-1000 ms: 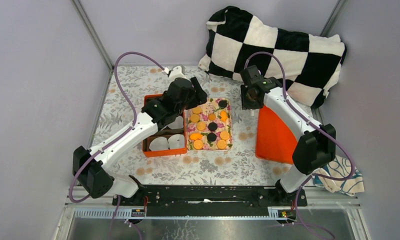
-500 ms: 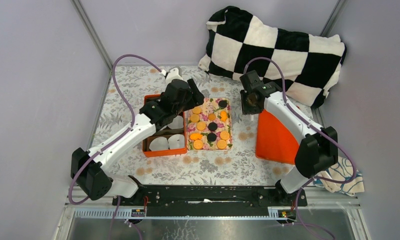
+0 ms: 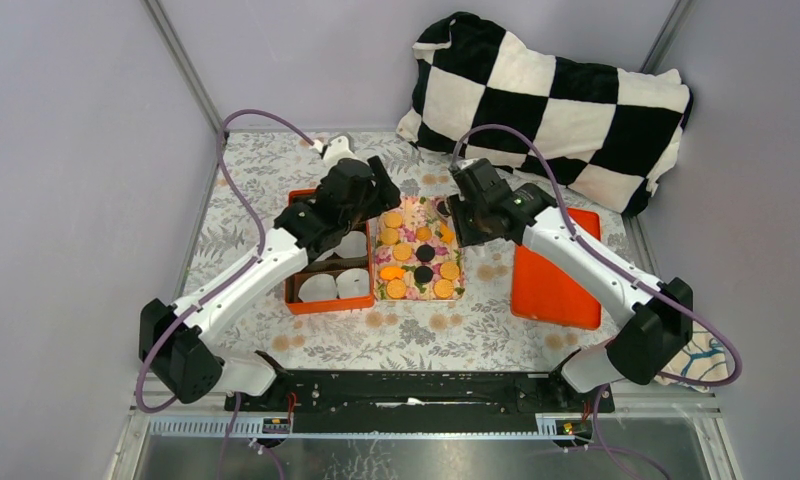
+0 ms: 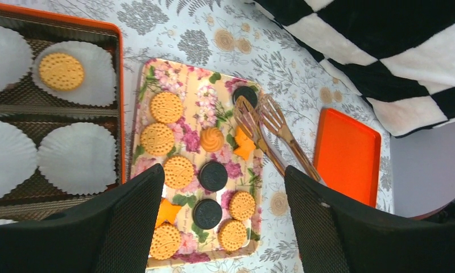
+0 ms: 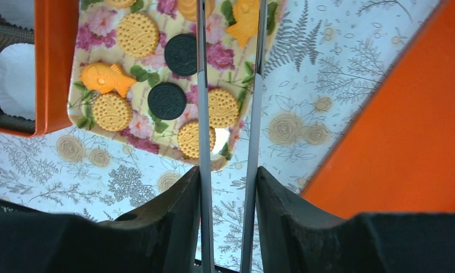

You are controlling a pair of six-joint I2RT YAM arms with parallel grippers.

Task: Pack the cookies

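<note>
Far left was the orange box (image 3: 326,307) with white paper cups (image 3: 354,283) in it. One tan cookie (image 4: 61,71) lay flat in a cup toward the far end. The left gripper (image 4: 224,169) hung above the seam between the box and the floral tray (image 4: 182,73), fingers spread wide with nothing in them. From its wrist cam, the rest of the cookies (image 4: 178,172) were straight below, mostly in the gap between the two fingers.

They all sat on the tray, just right of the box, and none touched either gripper. The round ones were flat and face up, so no real long axis on those. That goes for the tan ones and the few black ones (image 4: 213,176). They ran in loose columns along the tray's long side, which went near-to-far from the arm bases. A fish-shaped one (image 5: 107,79) lay roughly crosswise in the right wrist view.

The right gripper (image 5: 228,173) was clamped partway on a pair of metal tongs (image 4: 271,122). The tips were down over the tray's far right part, beside a black cookie, but I couldn't tell if they touched anything. Right of the tray lay an orange lid (image 3: 551,280), with a checkered pillow (image 3: 556,100) at the back
</note>
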